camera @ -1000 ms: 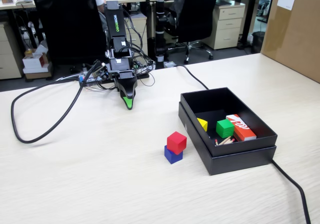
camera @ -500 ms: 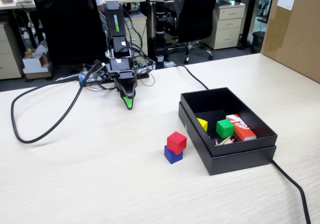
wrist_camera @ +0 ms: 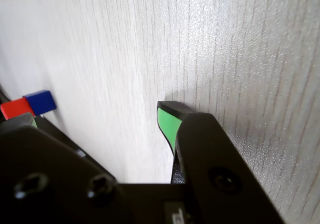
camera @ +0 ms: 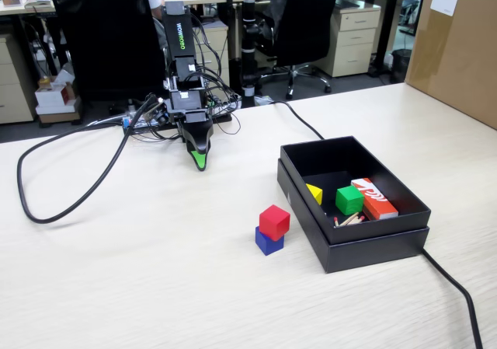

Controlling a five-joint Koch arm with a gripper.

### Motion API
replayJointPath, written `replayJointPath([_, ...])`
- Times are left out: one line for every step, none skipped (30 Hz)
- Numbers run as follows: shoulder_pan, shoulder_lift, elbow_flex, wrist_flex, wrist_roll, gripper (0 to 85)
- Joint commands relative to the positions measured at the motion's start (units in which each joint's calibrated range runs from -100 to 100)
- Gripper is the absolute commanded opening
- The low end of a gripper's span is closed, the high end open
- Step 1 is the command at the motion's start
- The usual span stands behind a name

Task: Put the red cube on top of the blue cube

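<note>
In the fixed view the red cube (camera: 274, 221) sits on top of the blue cube (camera: 268, 243), slightly turned, just left of the black box. My gripper (camera: 200, 161) hangs near the arm's base at the back of the table, far from the stack, pointing down at the tabletop and holding nothing. In the wrist view, which lies on its side, its two green-padded jaws stand apart with bare table between them; the gripper (wrist_camera: 97, 116) is open. The red cube (wrist_camera: 14, 108) and blue cube (wrist_camera: 41, 102) touch at the far left edge.
A black box (camera: 365, 248) to the right of the stack holds a green cube (camera: 349, 200), a yellow piece (camera: 314, 193) and a red-orange and white box (camera: 373, 197). Black cables (camera: 70, 201) cross the table on the left and at the right front. A cardboard box (camera: 458, 46) stands at the far right.
</note>
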Motion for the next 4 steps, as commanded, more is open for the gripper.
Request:
replayJointPath([0.0,0.1,-2.4,-1.0,0.0,48.5])
replayJointPath([0.0,0.1,-2.5,-1.0,0.0,48.5])
replayJointPath([0.0,0.1,-2.5,-1.0,0.0,48.5])
replayJointPath([0.0,0.1,-2.5,-1.0,0.0,48.5])
